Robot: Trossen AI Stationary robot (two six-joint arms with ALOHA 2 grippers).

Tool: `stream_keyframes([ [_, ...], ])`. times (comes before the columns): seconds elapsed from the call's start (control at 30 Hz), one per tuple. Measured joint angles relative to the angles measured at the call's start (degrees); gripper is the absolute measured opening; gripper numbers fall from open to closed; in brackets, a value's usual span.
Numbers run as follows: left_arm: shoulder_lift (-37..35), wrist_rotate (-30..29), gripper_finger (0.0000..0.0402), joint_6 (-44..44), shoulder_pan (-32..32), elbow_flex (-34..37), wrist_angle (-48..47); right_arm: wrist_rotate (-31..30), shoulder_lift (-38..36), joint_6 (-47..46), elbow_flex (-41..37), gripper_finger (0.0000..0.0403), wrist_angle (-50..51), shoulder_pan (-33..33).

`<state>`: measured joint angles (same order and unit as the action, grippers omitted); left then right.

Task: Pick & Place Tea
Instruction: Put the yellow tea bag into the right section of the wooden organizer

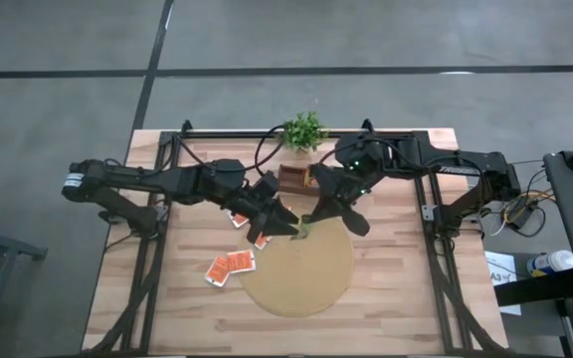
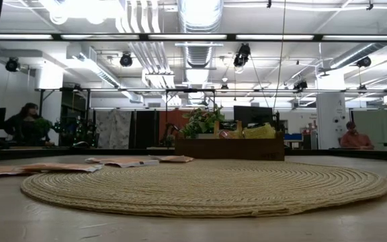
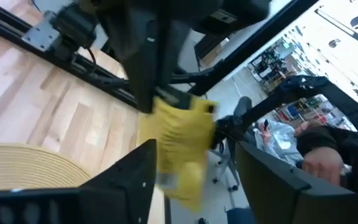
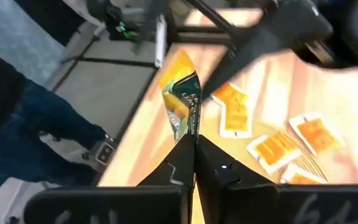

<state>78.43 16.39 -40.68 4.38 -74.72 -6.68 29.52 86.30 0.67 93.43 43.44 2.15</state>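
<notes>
Right fingers [image 4: 194,149] pinching yellow packet [image 4: 182,99]

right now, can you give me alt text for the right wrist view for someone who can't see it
The right tool is shut on the lower edge of a yellow tea packet, holding it upright above the wooden table. Beyond it, several orange-red packets lie flat on the wood, and a person's dark-trousered legs stand beside the table.

Both arms are being held together over the round mat's [image 1: 296,268] far edge. Loose tea packets [image 1: 230,267] are lying left of the mat; a plant [image 1: 303,129] is standing behind a box [image 1: 292,177].
</notes>
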Motion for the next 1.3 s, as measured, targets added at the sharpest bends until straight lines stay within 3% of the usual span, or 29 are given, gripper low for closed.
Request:
stream_keyframes([
  [0.23, -0.44, 4.04, 0.0226, -0.06, -0.28, 0.0, -5.27, -7.16, -0.04, 0.26, 0.0, 0.0008, 7.93, 1.4],
  [0.4, -1.6, 2.5, 0.0226, 1.34, -0.27, 0.0, -13.8, -9.25, -0.04, 0.43, -0.22, 0.0008, 11.62, 2.76],
  [0.7, -5.38, 0.02, 0.0226, 7.5, -0.26, 0.0, -15.4, -16.87, 0.01, 1.08, -3.24, 0.0008, 17.79, 7.04],
  [1.03, -9.34, -3.13, 0.0226, 11.76, -0.22, 0.0, -17.12, -26.65, 0.04, 3.89, -13.01, 0.0008, 17.88, 14.28],
  [1.3, -10.12, -5.53, 0.0226, 11.87, -0.22, 0.05, -17.92, -28.2, 0.07, 6.99, -19.16, 0.0008, 13.74, 19.08],
])
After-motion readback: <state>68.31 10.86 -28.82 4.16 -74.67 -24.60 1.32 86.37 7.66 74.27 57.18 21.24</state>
